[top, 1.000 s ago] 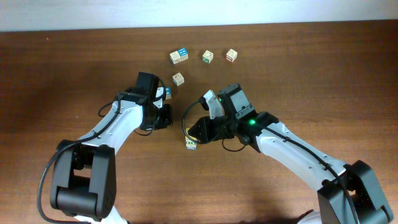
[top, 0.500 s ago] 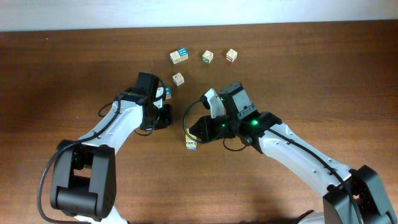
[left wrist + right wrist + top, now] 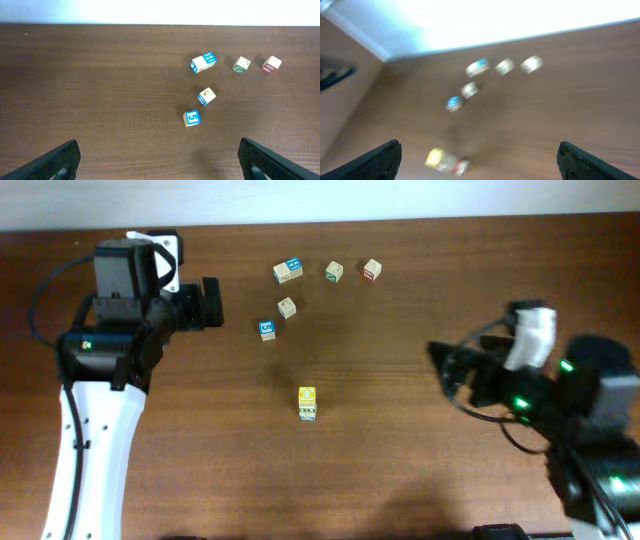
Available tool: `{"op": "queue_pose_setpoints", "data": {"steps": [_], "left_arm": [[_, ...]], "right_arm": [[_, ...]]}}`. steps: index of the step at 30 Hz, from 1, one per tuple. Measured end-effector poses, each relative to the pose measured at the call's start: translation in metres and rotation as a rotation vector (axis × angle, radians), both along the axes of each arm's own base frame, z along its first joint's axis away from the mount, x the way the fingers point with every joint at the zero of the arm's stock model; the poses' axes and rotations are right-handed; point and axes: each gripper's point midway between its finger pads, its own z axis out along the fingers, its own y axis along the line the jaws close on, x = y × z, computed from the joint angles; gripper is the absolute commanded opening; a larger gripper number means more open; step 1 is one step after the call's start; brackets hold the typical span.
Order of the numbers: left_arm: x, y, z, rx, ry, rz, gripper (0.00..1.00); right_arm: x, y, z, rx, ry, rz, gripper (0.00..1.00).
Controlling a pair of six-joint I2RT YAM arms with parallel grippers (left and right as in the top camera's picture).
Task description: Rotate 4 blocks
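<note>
Since pulling back from the blocks (image 3: 307,401), left gripper (image 3: 211,304) and right gripper (image 3: 446,373) gape wide.

The left gripper (image 3: 212,303) has pulled back to the far left of the desk (image 3: 400,470). The right gripper (image 3: 445,368) has pulled back to the right side. Both sets of jaws were shut and now stand wide open. The blue cube (image 3: 267,330) now sits alone.

Surface (image 3: 220,460) stock: a row of four blocks (image 3: 334,271) is lying along the far side. Two more blocks (image 3: 287,307) are sitting before its left end, apart. A pair of blocks (image 3: 307,403) is lying nearest, touching.
</note>
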Motion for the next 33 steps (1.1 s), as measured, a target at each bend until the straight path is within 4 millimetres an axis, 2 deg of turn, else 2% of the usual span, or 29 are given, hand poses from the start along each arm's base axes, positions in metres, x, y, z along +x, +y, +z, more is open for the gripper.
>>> {"op": "queue_pose_setpoints", "data": {"steps": [1, 2, 5, 9, 11, 13, 14, 15, 16, 18, 20, 21, 22, 24, 27, 33], "left_arm": [[0.0, 0.002, 0.0, 0.008, -0.001, 0.009, 0.99], [0.0, 0.003, -0.001, 0.011, 0.002, 0.012, 0.99], [0.0, 0.004, -0.001, 0.016, 0.001, 0.017, 0.99], [0.0, 0.004, -0.001, 0.016, 0.002, 0.017, 0.99], [0.0, 0.004, -0.001, 0.016, 0.003, 0.017, 0.99], [0.0, 0.004, -0.001, 0.016, 0.002, 0.017, 0.99], [0.0, 0.004, -0.001, 0.016, 0.003, 0.017, 0.99], [0.0, 0.004, -0.001, 0.017, 0.002, 0.017, 0.99], [0.001, 0.004, -0.002, 0.017, 0.004, 0.018, 0.99], [0.001, 0.004, -0.002, 0.017, 0.005, 0.017, 0.99], [0.001, 0.005, -0.001, 0.018, 0.002, 0.02, 0.99], [0.0, 0.005, -0.002, 0.019, 0.007, 0.02, 0.99], [0.001, 0.005, -0.001, 0.019, 0.002, 0.02, 0.99], [0.001, 0.005, -0.001, 0.019, 0.0, 0.02, 0.99], [0.001, 0.005, -0.002, 0.019, 0.004, 0.02, 0.99], [0.001, 0.005, -0.003, 0.019, 0.008, 0.02, 0.99]], "right_arm": [[-0.003, -0.018, 0.008, -0.027, -0.038, -0.085, 0.99], [-0.006, -0.029, 0.013, -0.044, -0.059, -0.133, 0.99], [-0.004, -0.038, 0.009, -0.065, -0.048, -0.179, 0.99], [0.013, -0.044, -0.012, -0.083, 0.035, -0.201, 0.99], [0.025, -0.052, -0.033, -0.11, 0.108, -0.239, 0.99], [0.024, -0.055, -0.036, -0.119, 0.122, -0.251, 0.99], [0.018, -0.055, -0.046, -0.125, 0.155, -0.254, 0.99], [0.016, -0.06, -0.05, -0.136, 0.126, -0.279, 0.99], [0.003, -0.065, -0.061, -0.15, 0.1, -0.31, 0.99], [-0.002, -0.07, -0.058, -0.163, -0.03, -0.337, 0.99], [-0.011, -0.072, -0.073, -0.19, -0.163, -0.349, 0.99], [-0.011, -0.073, -0.072, -0.193, -0.217, -0.355, 0.99], [-0.015, -0.073, -0.08, -0.189, -0.311, -0.364, 0.99], [-0.022, -0.073, -0.098, -0.184, -0.386, -0.372, 0.99], [-0.028, -0.073, -0.114, -0.177, -0.462, -0.38, 0.99], [-0.028, -0.074, -0.149, -0.175, -0.481, -0.384, 0.99]]}}
